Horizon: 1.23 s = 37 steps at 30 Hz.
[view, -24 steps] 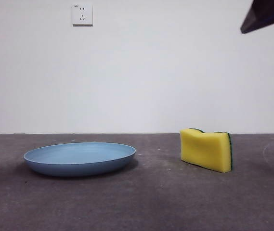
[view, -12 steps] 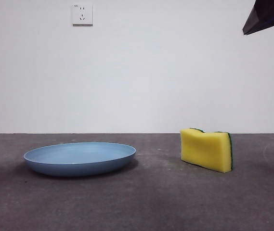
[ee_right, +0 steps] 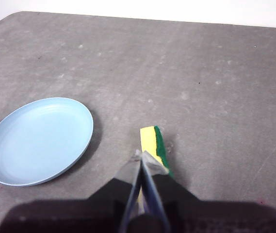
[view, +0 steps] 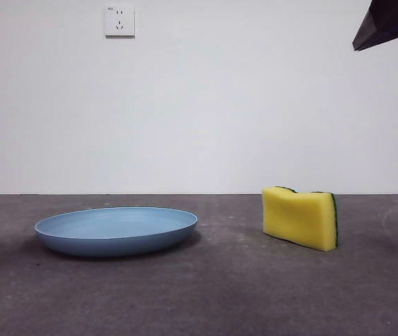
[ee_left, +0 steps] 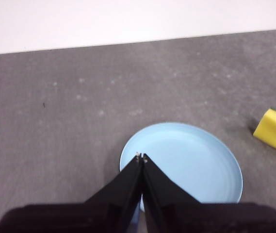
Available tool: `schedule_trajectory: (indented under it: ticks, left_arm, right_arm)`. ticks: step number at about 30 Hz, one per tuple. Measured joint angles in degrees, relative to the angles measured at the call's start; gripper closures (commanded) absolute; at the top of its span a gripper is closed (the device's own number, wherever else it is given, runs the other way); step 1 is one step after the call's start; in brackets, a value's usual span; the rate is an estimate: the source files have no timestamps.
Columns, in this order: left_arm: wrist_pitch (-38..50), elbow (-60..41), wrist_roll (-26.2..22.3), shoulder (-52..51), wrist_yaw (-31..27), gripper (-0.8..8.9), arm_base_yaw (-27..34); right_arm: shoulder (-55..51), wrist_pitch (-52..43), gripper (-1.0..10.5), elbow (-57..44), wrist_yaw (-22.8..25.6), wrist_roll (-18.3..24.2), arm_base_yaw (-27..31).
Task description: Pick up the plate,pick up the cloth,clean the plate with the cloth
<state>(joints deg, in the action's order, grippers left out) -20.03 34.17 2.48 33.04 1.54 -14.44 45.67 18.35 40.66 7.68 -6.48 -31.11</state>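
Item: plate point(view: 115, 231). Light blue, shallow, flat on the grey table point(view: 205, 294), nothing in it. In the front view it lies well apart from the sponge.

Item: sponge point(view: 300, 218) (the task's "cloth"). Yellow foam, green scouring layer on one side, standing on edge on the table, untouched.

Item: left gripper point(ee_left: 141, 158). High above the plate's near rim; jaws pressed together, holding nothing.

Item: right gripper point(ee_right: 142, 156). High above the sponge; jaws closed, empty. Probably the dark tip at the front view's top corner.

Status: nothing lifted yet; both pickups and the wiping remain.

Risks, as judged:
- Either gripper descending with jaws closed would push its target, not take it.
- The plate's rim is low and smooth; a shallow bite could slip, or tip the plate.
- The sponge stands on a narrow edge; a glancing jaw could topple it, changing the grasp.
- Soft foam squeezed off-centre may twist in the jaws.
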Motion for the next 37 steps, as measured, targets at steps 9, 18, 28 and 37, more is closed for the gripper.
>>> schedule_trajectory:
  ticks: [9,18,28,37]
  left_arm:
    - [13.09,-9.09,-3.1,-15.26,5.05,8.15,10.93]
    - [19.63,-26.08,-2.86,-24.0,5.68,8.15,14.47]
    - [17.44,-33.2,-1.77,-30.51,1.81,8.15,14.78]
    - [9.38,-33.2,-1.4,-32.79,-2.67,8.15,14.78]
  right_arm:
    - [0.0,0.02,9.5,0.0,0.0,0.0,0.0]
    - [0.0,0.02,9.5,0.0,0.0,0.0,0.0]
    - [0.0,0.02,9.5,0.0,0.0,0.0,0.0]
    - [0.0,0.02,9.5,0.0,0.0,0.0,0.0]
